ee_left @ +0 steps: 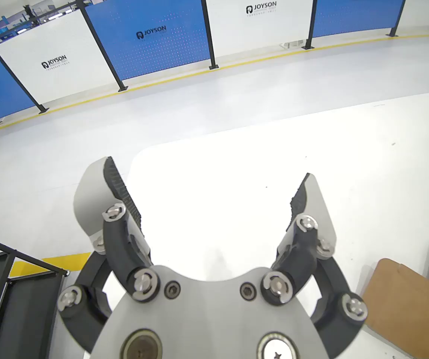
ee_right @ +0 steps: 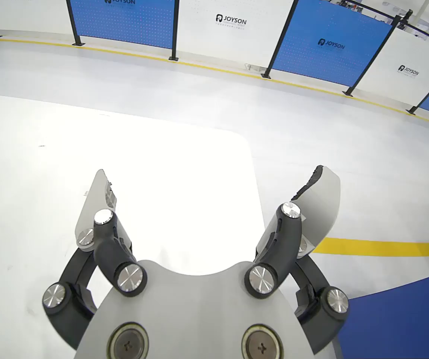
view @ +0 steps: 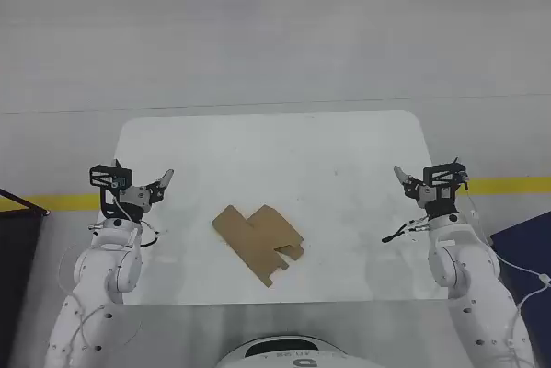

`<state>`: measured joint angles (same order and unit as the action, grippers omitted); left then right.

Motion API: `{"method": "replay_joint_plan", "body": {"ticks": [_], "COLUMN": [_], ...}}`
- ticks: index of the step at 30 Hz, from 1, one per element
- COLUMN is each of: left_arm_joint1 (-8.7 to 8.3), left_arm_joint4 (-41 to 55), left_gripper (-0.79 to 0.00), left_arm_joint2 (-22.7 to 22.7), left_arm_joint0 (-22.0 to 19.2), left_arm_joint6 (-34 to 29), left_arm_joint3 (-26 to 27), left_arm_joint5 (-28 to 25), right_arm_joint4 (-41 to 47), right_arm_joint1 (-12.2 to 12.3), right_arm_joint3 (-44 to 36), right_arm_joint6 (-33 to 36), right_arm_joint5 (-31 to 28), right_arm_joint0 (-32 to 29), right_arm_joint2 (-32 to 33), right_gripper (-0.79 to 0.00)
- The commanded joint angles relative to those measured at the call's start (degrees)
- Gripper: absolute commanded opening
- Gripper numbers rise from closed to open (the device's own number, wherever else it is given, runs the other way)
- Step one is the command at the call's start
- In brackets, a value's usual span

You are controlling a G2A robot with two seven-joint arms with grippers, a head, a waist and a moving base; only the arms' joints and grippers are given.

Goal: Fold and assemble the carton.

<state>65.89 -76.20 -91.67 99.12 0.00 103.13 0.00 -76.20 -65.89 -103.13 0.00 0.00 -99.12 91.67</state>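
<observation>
A flat, unfolded brown carton (view: 258, 241) lies on the white table (view: 284, 156), a little in front of its middle. One corner of the carton (ee_left: 405, 304) also shows in the left wrist view. My left gripper (view: 143, 184) hovers at the table's left edge, well left of the carton, open with nothing between its fingers (ee_left: 119, 192). Over the table's right edge stands my right gripper (view: 424, 177), far right of the carton, also open and empty, its fingers (ee_right: 100, 196) spread wide.
Grey floor surrounds the table, with a yellow line (view: 36, 201) running past both sides. A dark frame (ee_left: 9, 285) stands off the table's left edge and a blue surface (ee_right: 397, 319) off the right. Blue and white fence panels (ee_right: 233, 20) stand far behind.
</observation>
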Motion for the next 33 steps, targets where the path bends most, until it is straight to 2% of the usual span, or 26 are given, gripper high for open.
{"method": "replay_joint_plan", "body": {"ticks": [1, 12, 14, 16, 18, 33], "left_arm_joint1": [0.0, 0.0, 0.0, 0.0, 0.0, 0.0], "left_arm_joint4": [0.0, 0.0, 0.0, 0.0, 0.0, 0.0], "left_gripper": [0.0, 0.0, 0.0, 0.0, 0.0, 0.0], "left_arm_joint2": [0.0, 0.0, 0.0, 0.0, 0.0, 0.0], "left_arm_joint0": [0.0, 0.0, 0.0, 0.0, 0.0, 0.0], "left_arm_joint6": [0.0, 0.0, 0.0, 0.0, 0.0, 0.0], "left_arm_joint3": [0.0, 0.0, 0.0, 0.0, 0.0, 0.0], "left_arm_joint5": [0.0, 0.0, 0.0, 0.0, 0.0, 0.0], "right_arm_joint4": [0.0, -0.36, -3.36, -4.4, -6.96, -6.63], "right_arm_joint1": [0.0, 0.01, 0.02, 0.0, -0.02, -0.03], "right_arm_joint3": [0.0, -0.33, -0.73, -0.33, 0.36, 0.34], "right_arm_joint6": [0.0, -0.26, -0.53, 1.99, 2.71, 2.72], "right_arm_joint5": [0.0, -0.25, -2.69, -5.57, -5.98, -6.81], "right_arm_joint0": [0.0, 0.14, 1.76, 4.51, 6.22, 6.13], "right_arm_joint2": [0.0, -0.16, -2.37, -4.32, -5.5, -5.91], "right_gripper": [0.0, 0.0, 0.0, 0.0, 0.0, 0.0]}}
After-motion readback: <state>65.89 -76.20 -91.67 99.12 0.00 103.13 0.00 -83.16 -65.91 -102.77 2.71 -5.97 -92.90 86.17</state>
